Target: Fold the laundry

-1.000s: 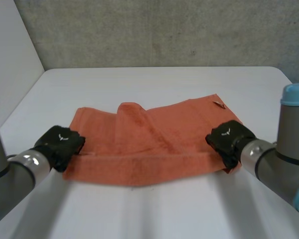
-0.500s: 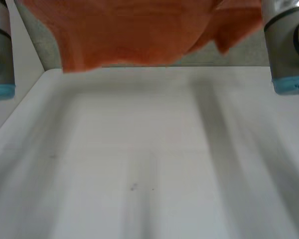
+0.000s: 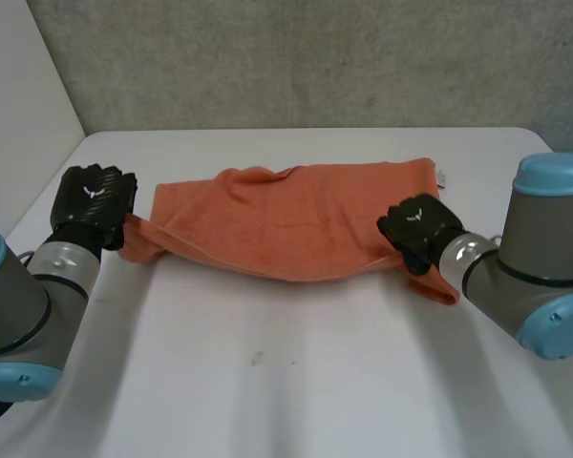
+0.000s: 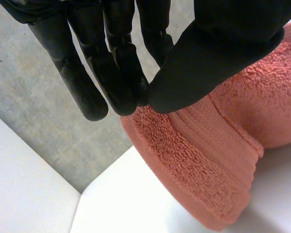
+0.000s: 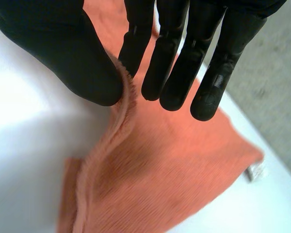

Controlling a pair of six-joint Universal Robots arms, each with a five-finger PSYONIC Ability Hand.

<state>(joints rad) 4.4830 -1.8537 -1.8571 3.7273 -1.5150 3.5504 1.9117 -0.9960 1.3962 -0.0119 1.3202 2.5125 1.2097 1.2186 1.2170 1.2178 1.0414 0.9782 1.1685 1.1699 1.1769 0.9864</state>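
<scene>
An orange towel (image 3: 296, 221) lies spread across the middle of the white table (image 3: 296, 382), its near edge lifted at both ends. My left hand (image 3: 94, 198) pinches the towel's near left corner; straight fingers (image 4: 119, 68) press the terry cloth (image 4: 218, 160) against the thumb. My right hand (image 3: 415, 229) pinches the near right corner, with the hem (image 5: 114, 141) caught between thumb (image 5: 72, 63) and fingers. A small white label (image 5: 256, 171) sticks out at the towel's far right corner (image 3: 441, 176).
A grey concrete wall (image 3: 296, 57) rises behind the table's far edge. A white panel (image 3: 19, 114) stands at the left. Bare tabletop stretches in front of the towel.
One second ago the towel lay rumpled with both hands at its near corners. Half a second ago it hung high in the air. Now it lies flatter and further back, still held.
</scene>
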